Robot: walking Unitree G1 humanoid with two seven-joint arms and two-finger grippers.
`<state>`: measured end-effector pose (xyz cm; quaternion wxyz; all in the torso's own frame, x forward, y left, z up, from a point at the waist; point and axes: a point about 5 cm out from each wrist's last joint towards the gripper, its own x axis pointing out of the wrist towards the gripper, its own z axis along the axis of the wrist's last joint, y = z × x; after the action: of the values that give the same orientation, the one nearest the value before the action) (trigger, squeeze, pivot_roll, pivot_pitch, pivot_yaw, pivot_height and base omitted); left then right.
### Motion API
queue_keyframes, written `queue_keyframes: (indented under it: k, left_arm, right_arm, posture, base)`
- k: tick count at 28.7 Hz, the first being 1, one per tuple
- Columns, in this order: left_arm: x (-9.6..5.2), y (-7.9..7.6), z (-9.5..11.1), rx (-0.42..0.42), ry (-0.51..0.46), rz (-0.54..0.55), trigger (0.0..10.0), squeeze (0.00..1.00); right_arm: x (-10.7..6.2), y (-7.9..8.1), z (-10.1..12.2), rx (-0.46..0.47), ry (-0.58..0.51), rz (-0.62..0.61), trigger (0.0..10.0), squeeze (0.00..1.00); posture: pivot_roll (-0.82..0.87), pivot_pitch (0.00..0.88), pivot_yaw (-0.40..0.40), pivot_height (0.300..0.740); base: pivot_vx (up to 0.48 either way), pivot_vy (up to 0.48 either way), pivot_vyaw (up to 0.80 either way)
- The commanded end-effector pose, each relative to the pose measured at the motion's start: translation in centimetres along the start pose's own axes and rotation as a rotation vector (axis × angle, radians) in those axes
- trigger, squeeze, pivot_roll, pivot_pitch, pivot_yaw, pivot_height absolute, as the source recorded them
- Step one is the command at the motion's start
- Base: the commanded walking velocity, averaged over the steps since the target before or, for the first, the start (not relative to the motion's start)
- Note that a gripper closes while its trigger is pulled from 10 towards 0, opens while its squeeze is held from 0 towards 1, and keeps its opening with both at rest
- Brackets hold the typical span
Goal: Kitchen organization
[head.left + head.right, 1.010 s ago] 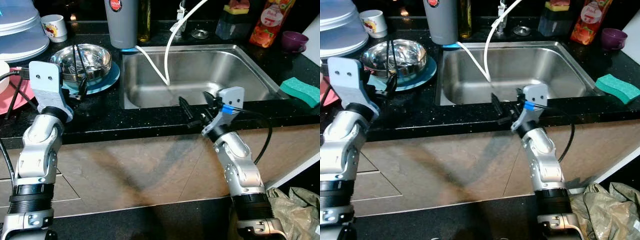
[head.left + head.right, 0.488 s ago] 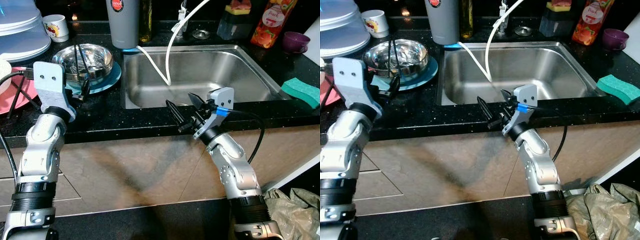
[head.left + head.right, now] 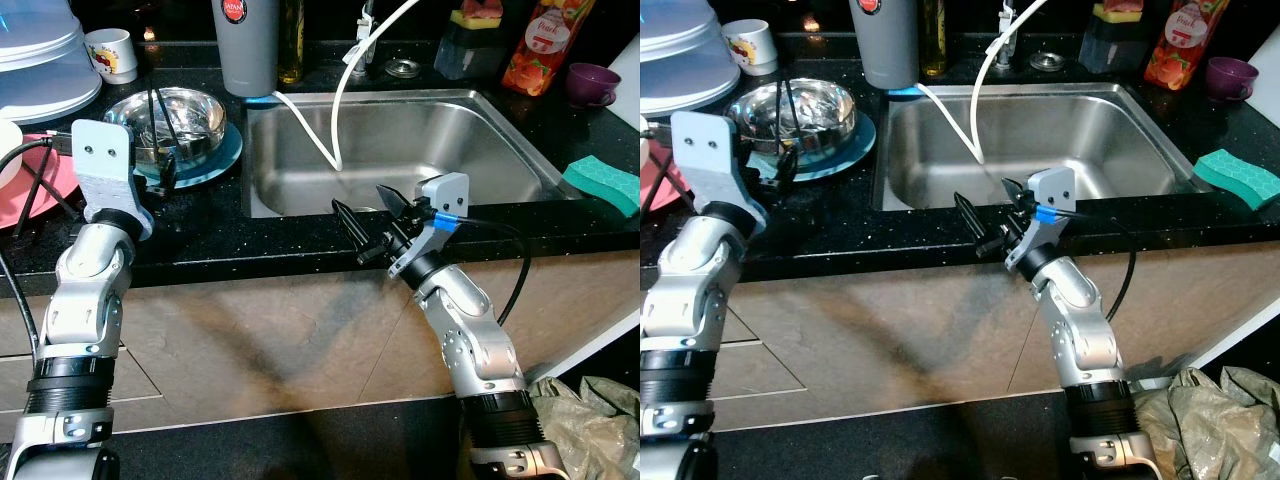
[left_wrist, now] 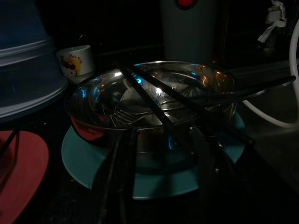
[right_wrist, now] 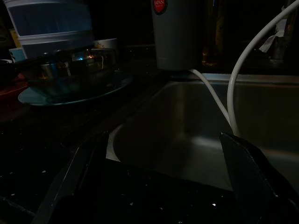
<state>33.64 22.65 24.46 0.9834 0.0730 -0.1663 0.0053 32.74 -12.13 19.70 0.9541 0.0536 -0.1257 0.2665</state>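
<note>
Since a second ago my right gripper [image 3: 368, 222] has swung left along the sink's [image 3: 300, 150] front rim, from near the rim's middle toward its left half; little change over the last half second; left arm has nudged slightly closer to the bowl.

Right gripper hovers just above the black counter [image 3: 200, 235] at the sink's front edge, fingers spread wide, nothing between them; right wrist view confirms: both dark fingers [image 5: 252, 172] splayed, sink basin beyond.

Left gripper [image 3: 162, 172] sits just left of the sink, at the near edge of the steel bowl [image 3: 170, 118]; fingers parted, holding nothing; in the left wrist view they frame the bowl's near wall; contact with the bowl: cannot tell.

Steel bowl stands on a teal plate [image 3: 215, 160] left of the sink, touching it; dark utensils and a fork [image 4: 122, 114] lie inside the bowl.

White hose [image 3: 335, 100] drops into the sink; grey tumbler [image 3: 245, 45] at the sink's back-left corner; white mug [image 3: 110, 55] further left; green sponge [image 3: 602, 182] right of the sink; purple cup [image 3: 590, 80] and orange bottle [image 3: 540, 40] at its back right.
</note>
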Motion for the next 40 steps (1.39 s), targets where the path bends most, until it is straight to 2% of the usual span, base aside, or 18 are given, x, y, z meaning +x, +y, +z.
queue_keyframes:
  k: [1, 9, 10, 11, 12, 13, 14, 31, 36, 40]
  left_arm:
    - [0.2, 0.0, -0.2, 0.000, 0.008, 0.011, 10.0, 0.00]
    - [0.2, 0.2, -0.2, 0.001, 0.011, 0.023, 10.0, 0.00]
    - [0.2, 0.3, -0.2, 0.000, 0.011, 0.026, 8.8, 0.00]
    - [0.2, 0.3, -0.2, 0.000, 0.011, 0.026, 8.8, 0.00]
    - [0.3, 0.3, -0.2, -0.003, 0.011, 0.027, 1.5, 0.00]
    - [0.3, 0.4, -0.2, -0.005, 0.010, 0.028, 1.5, 0.00]
    - [0.3, 0.4, -0.2, -0.007, 0.009, 0.029, 0.0, 0.00]
    - [0.2, 1.2, 0.0, 0.001, 0.001, 0.077, 0.0, 0.00]
    - [0.2, 1.4, 0.5, -0.006, -0.037, 0.094, 0.0, 0.00]
    - [0.4, 1.3, 2.0, -0.035, -0.125, 0.087, 0.0, 0.00]
  right_arm:
    - [-0.3, 0.0, 0.1, 0.003, -0.002, 0.001, 10.0, 0.00]
    - [-0.3, -0.1, 0.2, 0.000, 0.000, -0.002, 10.0, 0.00]
    - [-0.3, -0.1, 0.2, 0.000, 0.000, -0.002, 10.0, 0.00]
    - [-0.3, -0.1, 0.2, 0.000, 0.000, -0.002, 10.0, 0.00]
    - [-0.3, -0.1, 0.2, 0.000, 0.000, -0.002, 10.0, 0.00]
    - [-0.3, -0.1, 0.2, -0.001, 0.000, -0.003, 10.0, 0.00]
    - [-0.3, -0.1, 0.2, -0.001, 0.000, -0.003, 10.0, 0.00]
    - [-0.2, -0.1, 0.2, -0.003, 0.002, -0.003, 10.0, 0.00]
    - [-0.2, -0.1, 0.3, -0.003, -0.001, -0.002, 10.0, 0.00]
    - [-0.2, -0.2, 0.4, -0.002, -0.009, -0.005, 10.0, 0.00]
  posture:
    - [0.01, 0.111, -0.027, 0.740]
    - [0.01, 0.113, -0.030, 0.740]
    - [0.01, 0.114, -0.030, 0.740]
    - [0.01, 0.114, -0.030, 0.740]
    - [0.01, 0.114, -0.030, 0.740]
    - [0.01, 0.114, -0.030, 0.740]
    - [0.01, 0.114, -0.030, 0.740]
    - [0.01, 0.116, -0.031, 0.740]
    - [0.01, 0.115, -0.030, 0.740]
    - [0.01, 0.113, -0.030, 0.740]
  base:
    - [0.000, 0.000, 0.00]
    - [0.000, 0.000, 0.00]
    - [0.000, 0.000, 0.00]
    - [0.000, 0.000, 0.00]
    - [0.000, 0.000, 0.00]
    - [0.000, 0.000, 0.00]
    - [0.000, 0.000, 0.00]
    - [0.000, 0.000, 0.00]
    - [0.000, 0.000, 0.00]
    - [0.000, 0.000, 0.00]
